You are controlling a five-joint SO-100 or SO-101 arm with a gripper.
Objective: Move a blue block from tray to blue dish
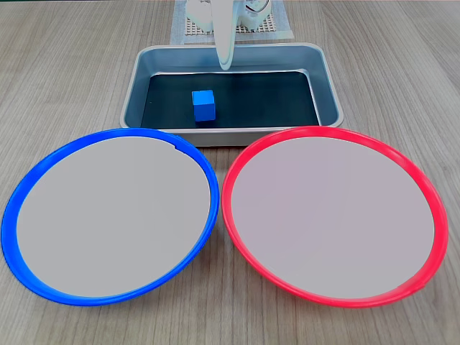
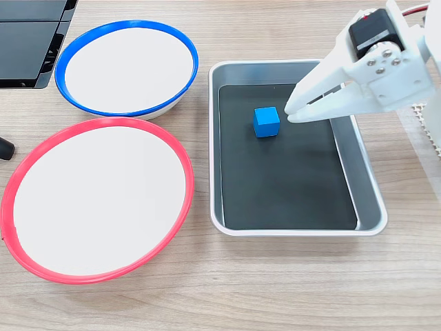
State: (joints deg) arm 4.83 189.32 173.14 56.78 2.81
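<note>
blue block (image 1: 204, 106) sits flat on the dark bottom of the tray (image 1: 136, 83), left of centre in a fixed view taken from the front. the other fixed view, looking down from the side, puts the block (image 2: 267, 122) in the upper part of the tray (image 2: 215, 152), apart from every wall.

gripper (image 2: 292, 113): white, reaching in from the right edge in that side view, tips over the tray just right of the block, not touching it. the two fingers lie close together with a thin slit between them near the tips; nothing held. in the front view it (image 1: 226, 63) shows as one narrow white blade hanging above the tray's far side, so the finger gap is unreadable there.

blue dish (image 1: 21, 201) lower left in the front view, nothing on its pale centre; red dish (image 1: 431, 194) just beside it, rims nearly touching. the side view shows the blue dish (image 2: 65, 58) upper left, the red dish (image 2: 180, 200) below it, plus a dark flat object (image 2: 27, 41) at the top left corner. white mesh base (image 1: 188, 27) behind the tray, front view. wooden table (image 2: 275, 289).
</note>
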